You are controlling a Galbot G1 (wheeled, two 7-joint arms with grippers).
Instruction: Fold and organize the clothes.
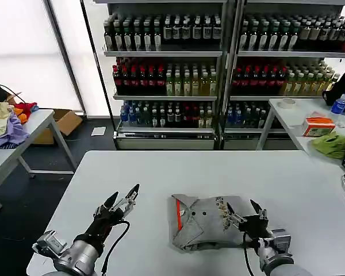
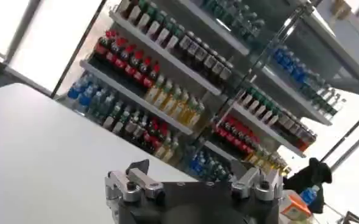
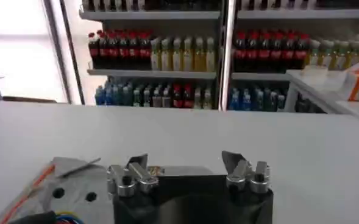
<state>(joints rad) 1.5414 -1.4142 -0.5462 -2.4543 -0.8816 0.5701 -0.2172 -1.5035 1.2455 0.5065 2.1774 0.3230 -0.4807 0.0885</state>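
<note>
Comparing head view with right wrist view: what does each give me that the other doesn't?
Head view alone: the left gripper, open, above bare table left of the folded grey shirt; the shirt's whole outline; a side table with yellow, purple and red garments; a lime-green cloth.

Right wrist view alone: a close look at the shirt's collar corner, with the red-orange lining and two buttons.

Both: the right gripper, open over the shirt's right part, the white table and the bottle shelves.
</note>
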